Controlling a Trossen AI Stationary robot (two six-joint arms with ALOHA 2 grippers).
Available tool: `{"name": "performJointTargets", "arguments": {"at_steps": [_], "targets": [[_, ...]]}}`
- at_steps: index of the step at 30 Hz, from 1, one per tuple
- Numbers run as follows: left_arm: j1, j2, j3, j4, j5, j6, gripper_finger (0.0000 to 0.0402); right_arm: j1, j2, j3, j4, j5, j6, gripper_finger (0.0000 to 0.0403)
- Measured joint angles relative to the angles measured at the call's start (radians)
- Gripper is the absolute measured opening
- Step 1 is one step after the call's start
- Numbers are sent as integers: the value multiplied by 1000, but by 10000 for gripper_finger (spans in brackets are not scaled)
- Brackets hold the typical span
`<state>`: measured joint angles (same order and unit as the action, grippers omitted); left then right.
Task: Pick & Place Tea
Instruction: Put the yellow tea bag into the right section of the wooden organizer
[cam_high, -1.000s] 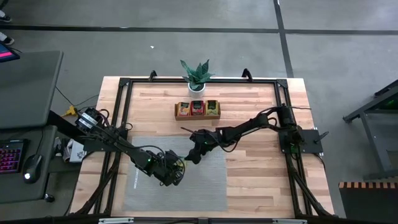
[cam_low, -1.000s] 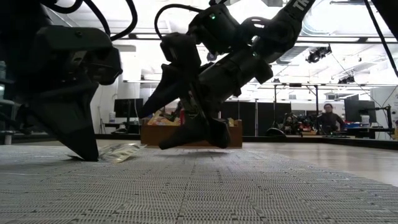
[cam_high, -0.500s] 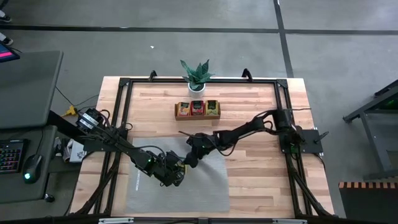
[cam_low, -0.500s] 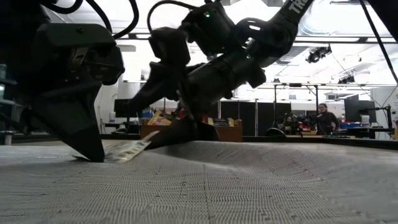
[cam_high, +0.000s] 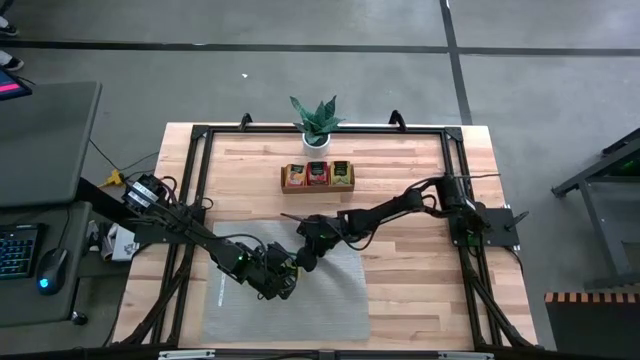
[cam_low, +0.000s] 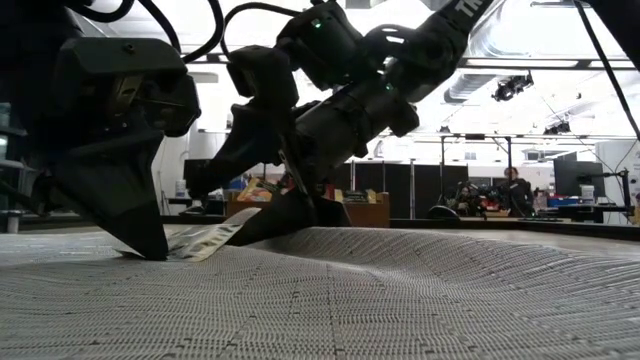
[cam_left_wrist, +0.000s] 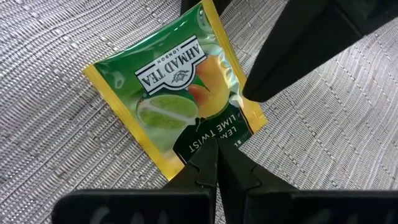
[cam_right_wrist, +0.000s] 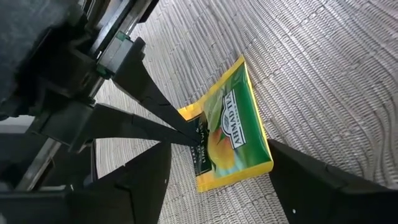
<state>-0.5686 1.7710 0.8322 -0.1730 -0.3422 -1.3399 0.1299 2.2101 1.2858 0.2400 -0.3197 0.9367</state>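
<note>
A green and yellow tea sachet (cam_left_wrist: 180, 99) lies on the grey ribbed mat (cam_high: 300, 310) near the mat's middle. My left gripper (cam_left_wrist: 214, 158) is shut, with its tips on the sachet's dark-label edge. My right gripper (cam_right_wrist: 219, 149) is open and slants down from the table's right. One of its fingers stands on either side of the sachet (cam_right_wrist: 233, 130). In the low view the sachet (cam_low: 210, 240) is tilted, its end toward the right gripper raised. My left gripper presses its shut fingertips down on the sachet's dark-label edge (cam_left_wrist: 211, 140), coming steeply from above. That edge stays down on the mat. My right gripper's fingers (cam_right_wrist: 311, 174) bear on the mat beside the sachet, and the mat bulges up (cam_low: 400, 240). Whether they touch the sachet I cannot tell.
A brown wooden tray (cam_high: 318, 176) with red, yellow and green sachets stands at the far middle of the table. A potted plant (cam_high: 317, 120) stands behind it. Bare wood lies right of the mat.
My right gripper has gone down and toward the table's near edge, closing in on the sachet with its fingers spread. The mat has ridged up in front of it, and the mat's far right corner has drawn in. The sachet's end nearest that gripper has tipped up.
</note>
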Motion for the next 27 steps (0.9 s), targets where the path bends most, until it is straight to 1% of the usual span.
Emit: {"name": "performJointTargets", "arguments": {"at_steps": [3,6,11,16,17,27], "targets": [[0,0,0,0,0,0,0,0,0,0,-5,10,-5,236],[0,0,0,0,1,0,0,-1,0,-1,-6,23,-5,200],[0,0,0,-1,1,0,0,-11,0,-1,-7,19,1,114],[0,0,0,-1,1,0,0,-20,0,-3,2,-13,0,21],[0,0,0,-1,1,0,0,-23,0,-4,4,-24,-6,11],[0,-3,0,-2,12,0,1,-24,-10,-4,1,-32,-32,3]]}}
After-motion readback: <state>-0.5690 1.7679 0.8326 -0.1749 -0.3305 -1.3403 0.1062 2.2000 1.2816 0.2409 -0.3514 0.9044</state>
